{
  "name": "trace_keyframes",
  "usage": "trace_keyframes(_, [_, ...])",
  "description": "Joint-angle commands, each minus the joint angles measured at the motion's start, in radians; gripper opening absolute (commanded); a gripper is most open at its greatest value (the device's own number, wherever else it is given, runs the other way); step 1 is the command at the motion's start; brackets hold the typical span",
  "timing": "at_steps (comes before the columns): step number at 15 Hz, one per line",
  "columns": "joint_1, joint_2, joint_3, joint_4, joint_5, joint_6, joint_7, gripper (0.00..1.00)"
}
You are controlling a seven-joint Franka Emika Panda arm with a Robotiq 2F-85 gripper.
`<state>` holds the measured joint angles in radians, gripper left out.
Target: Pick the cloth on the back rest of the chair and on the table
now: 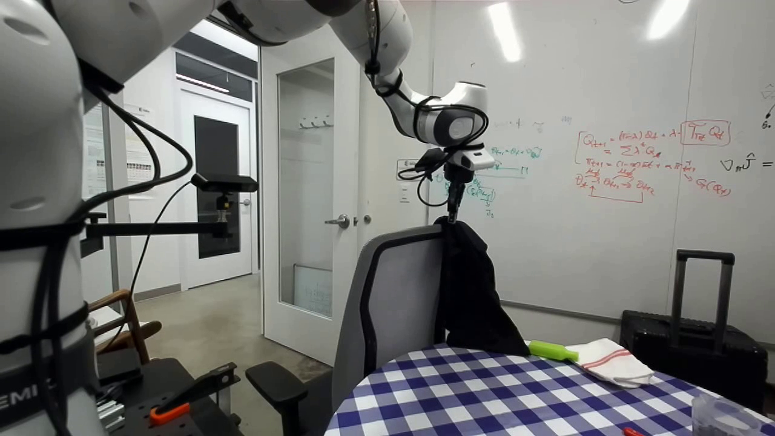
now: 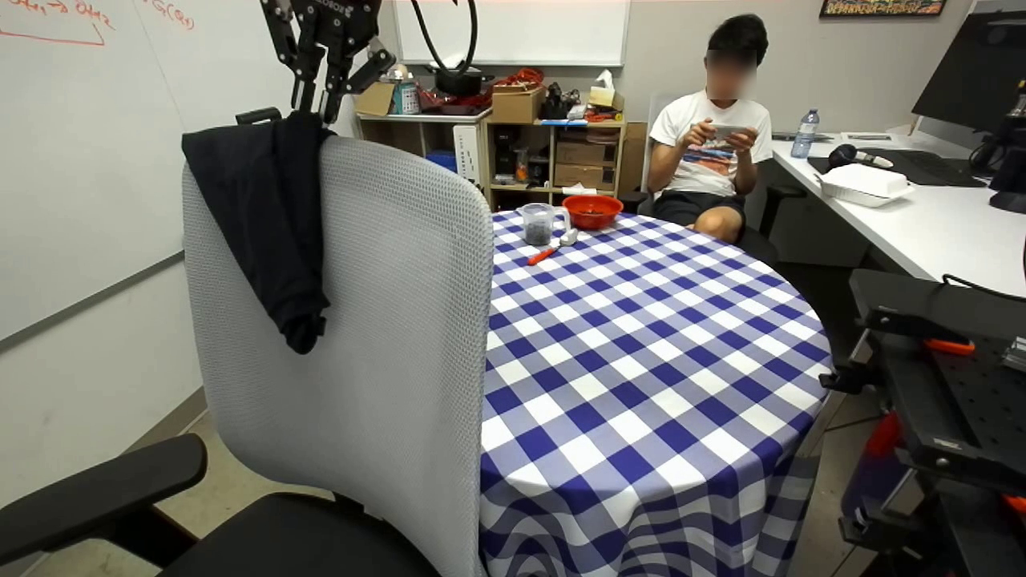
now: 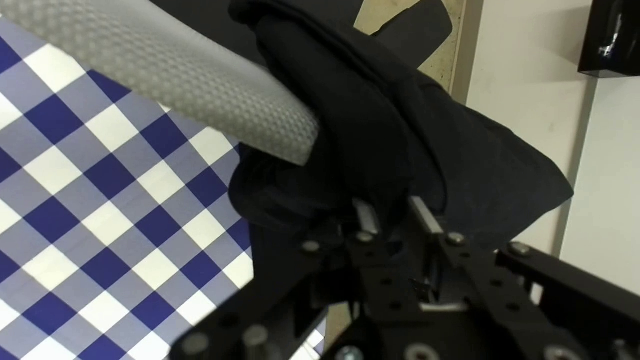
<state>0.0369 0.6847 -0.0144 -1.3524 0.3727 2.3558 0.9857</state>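
The black cloth [image 2: 268,208] hangs over the top of the grey chair's back rest [image 2: 401,264]. In an exterior view its longer side [image 1: 475,290] hangs down to the table [image 1: 424,393], its lower edge at the checkered cover. My gripper [image 2: 316,112] points down at the cloth's top on the back rest. In the wrist view my gripper [image 3: 390,207] has its two fingertips apart, with dark cloth in and below the gap. The cloth top rises between the tips; firm contact on both sides does not show. The back rest's edge [image 3: 225,105] lies beside the tips.
A green bottle [image 1: 552,350] and a striped white towel [image 1: 614,361] lie near the cloth's lower edge. A measuring cup [image 2: 539,223], a red bowl [image 2: 593,211] and a red-handled utensil [image 2: 553,248] are on the table. A black suitcase [image 1: 690,351] stands behind. A person [image 2: 713,136] sits beyond.
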Motion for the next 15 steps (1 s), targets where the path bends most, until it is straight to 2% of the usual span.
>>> trace_keyframes(1, [0.01, 0.024, -0.009, 0.043, -0.023, 0.0, 0.038, 0.0])
trace_keyframes(7, [-0.017, -0.024, -0.003, 0.083, -0.01, -0.045, 0.052, 0.01])
trace_keyframes(12, [-0.045, -0.113, -0.043, 0.149, -0.039, -0.055, 0.069, 0.01])
trace_keyframes(15, [-0.067, -0.195, -0.061, 0.144, -0.055, -0.091, 0.077, 0.01])
